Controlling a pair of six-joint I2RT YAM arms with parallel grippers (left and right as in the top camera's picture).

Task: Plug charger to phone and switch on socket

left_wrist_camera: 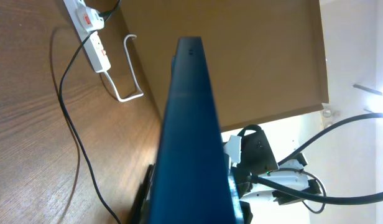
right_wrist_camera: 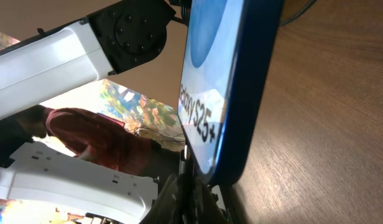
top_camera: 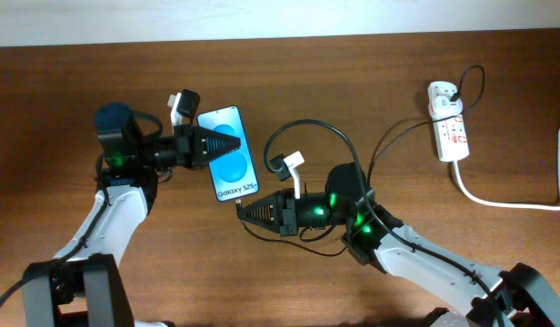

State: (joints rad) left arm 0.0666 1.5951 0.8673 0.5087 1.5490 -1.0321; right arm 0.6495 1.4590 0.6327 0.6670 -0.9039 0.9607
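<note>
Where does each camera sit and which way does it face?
Overhead: above the table, facing straight down; phone, socket, left gripper and right gripper show.
Left wrist: faces along the phone's edge toward socket and charger; right arm beyond.
Right wrist: raised, faces sideways across the phone's screen; left arm beyond, own fingers below.
Shared: phone in all; socket in overhead and left wrist.

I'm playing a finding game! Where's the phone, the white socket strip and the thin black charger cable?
phone (top_camera: 227, 153): overhead view, on its blue screen.
socket (top_camera: 451, 133): overhead view, on the middle of its white body.
charger cable (top_camera: 403, 133): overhead view, on the thin black stretch running left from the socket.
</note>
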